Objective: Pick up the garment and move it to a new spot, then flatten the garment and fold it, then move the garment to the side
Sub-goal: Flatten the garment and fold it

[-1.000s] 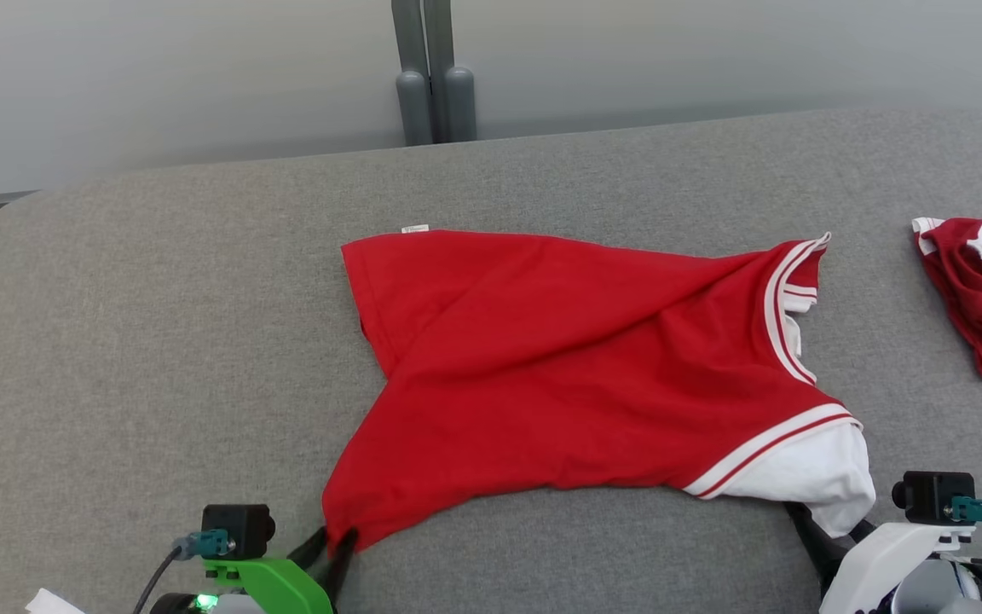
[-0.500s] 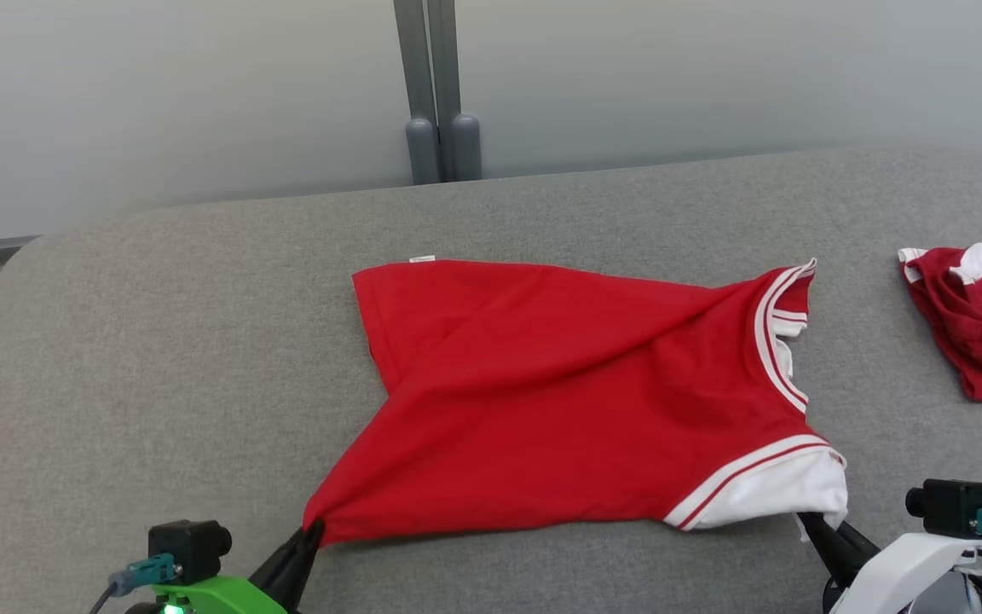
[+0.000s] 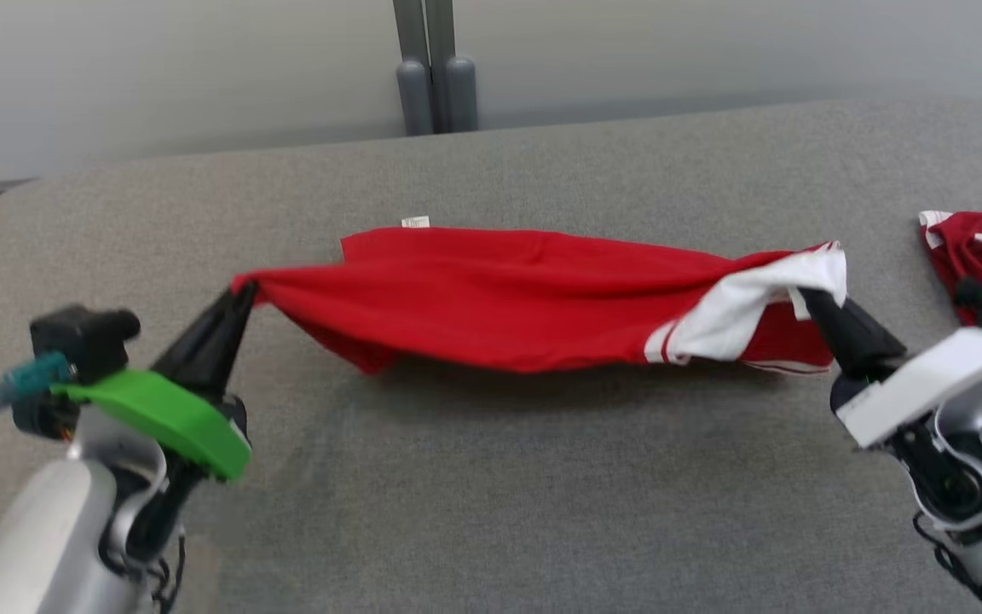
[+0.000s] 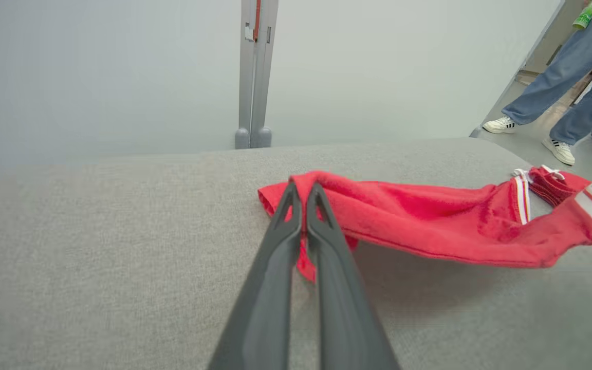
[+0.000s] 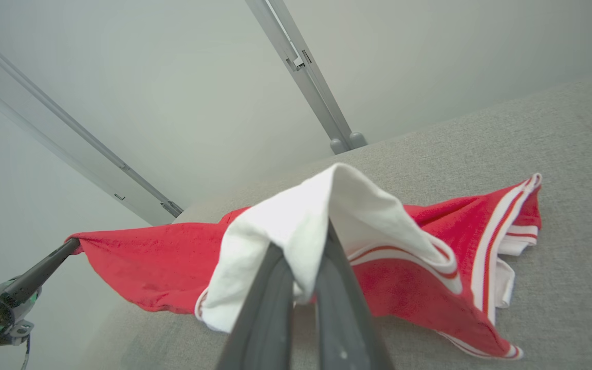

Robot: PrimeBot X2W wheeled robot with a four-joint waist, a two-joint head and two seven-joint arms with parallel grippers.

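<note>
Left wrist view has my left pincer [image 4: 302, 185] closed on a corner of the red knit shirt with striped trim [image 4: 429, 216], its two dark fingers pinched together with a tuft of red cloth between them. My right pincer [image 5: 303, 246] is clamped on the shirt's white sleeve [image 5: 296, 216], which drapes over its fingertips.

Between the two grips the shirt hangs as a slack band. Its near edge is lifted, and its far edge lies on the grey cloth-covered counter [image 3: 491, 512], about the middle and toward the back. A shadow under the sag suggests the held part is off the surface.

I judge this to be the flattening, the rumpled shirt lifted to shake it out. To do it well I would keep both pincers level and ease them apart until the sag goes taut. Then I would shake the shirt out and lower it evenly, so the cloth spreads flat. The sleeve side looks bunched and wants more care.

Further out, a crumpled red-and-white garment [image 3: 968, 247] lies at the counter's right end, well apart from the shirt.
</note>
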